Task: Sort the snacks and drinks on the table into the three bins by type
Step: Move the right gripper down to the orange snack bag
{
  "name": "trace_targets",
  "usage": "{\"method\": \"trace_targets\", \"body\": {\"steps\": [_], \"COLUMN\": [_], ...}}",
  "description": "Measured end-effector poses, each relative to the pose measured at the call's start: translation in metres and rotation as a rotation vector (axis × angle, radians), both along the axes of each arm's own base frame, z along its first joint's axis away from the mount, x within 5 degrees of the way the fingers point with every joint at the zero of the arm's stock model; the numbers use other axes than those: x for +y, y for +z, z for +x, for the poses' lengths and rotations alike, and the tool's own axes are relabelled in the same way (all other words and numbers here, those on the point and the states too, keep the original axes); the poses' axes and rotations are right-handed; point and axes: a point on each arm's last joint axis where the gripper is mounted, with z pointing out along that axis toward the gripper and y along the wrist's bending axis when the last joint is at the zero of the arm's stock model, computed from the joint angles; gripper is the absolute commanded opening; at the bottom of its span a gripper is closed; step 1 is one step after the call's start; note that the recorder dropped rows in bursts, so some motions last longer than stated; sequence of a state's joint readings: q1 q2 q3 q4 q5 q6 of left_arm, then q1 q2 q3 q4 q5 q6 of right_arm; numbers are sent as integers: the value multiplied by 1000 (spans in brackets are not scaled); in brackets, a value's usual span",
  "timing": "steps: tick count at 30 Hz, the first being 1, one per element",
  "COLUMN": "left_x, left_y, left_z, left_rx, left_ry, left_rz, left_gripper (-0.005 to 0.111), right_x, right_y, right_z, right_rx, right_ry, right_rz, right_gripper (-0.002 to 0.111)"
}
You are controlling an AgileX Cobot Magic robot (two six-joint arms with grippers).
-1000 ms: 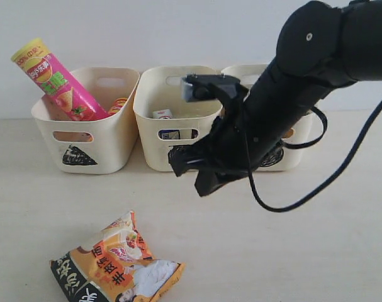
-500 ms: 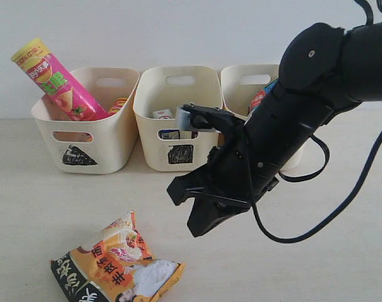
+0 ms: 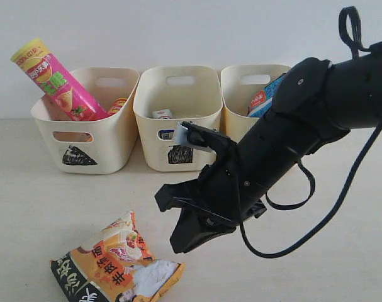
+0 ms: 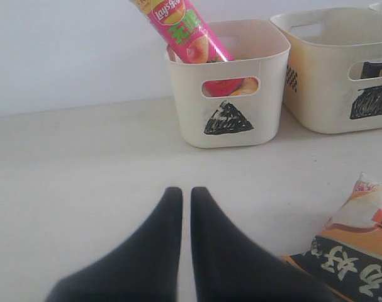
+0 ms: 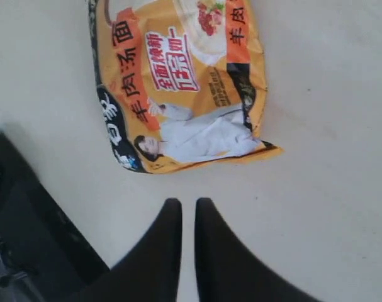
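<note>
The orange-black-white bag lies flat on the table near the front edge; it also shows in the right wrist view and the left wrist view. My right gripper hangs just right of the bag, above the table, shut on nothing. My left gripper is shut and empty, low over the table and facing the triangle bin. The pink tube leans in that bin, with the yellow-orange tube peeking out beside it. Cartons sit in the square bin. The blue packet is in the right bin.
The three bins stand in a row against the white wall at the back. My right arm crosses in front of the right bin and hides its mark. Bare table lies between the bins and the bag.
My right arm has swung down and to the left, away from the bins and toward the bag. The bag and the bins have not moved.
</note>
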State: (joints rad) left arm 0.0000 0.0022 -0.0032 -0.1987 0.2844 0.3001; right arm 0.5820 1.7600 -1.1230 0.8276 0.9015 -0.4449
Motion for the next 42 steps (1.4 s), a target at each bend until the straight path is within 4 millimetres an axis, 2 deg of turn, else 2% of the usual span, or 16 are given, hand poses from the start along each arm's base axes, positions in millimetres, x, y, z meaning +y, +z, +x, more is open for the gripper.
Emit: {"method": "trace_targets", "body": {"steps": [4,6,12,24,31,37,42], "left_x": [0,0,0,0,0,0,0], "left_y": [0,0,0,0,0,0,0], "left_z": [0,0,0,0,0,0,0], "left_rx": [0,0,0,0,0,0,0], "left_ry": [0,0,0,0,0,0,0], "left_rz": [0,0,0,0,0,0,0], "left_gripper": [4,4,4,4,4,4,4], "right_x": [3,3,1,-10,3,7,8], "right_y": [1,2,-5,-39,-66,-92,-96], "right_z": [0,0,1,-20,-13,-5,0], "right_rx": [15,16,27,146,282,352,351], "right_ry": [-24,-36,-95,-157,-260,-380,-448], "right_rz": [46,50,40,12,100,100,107], "right_gripper": [67,79,75,75,75,76,76]}}
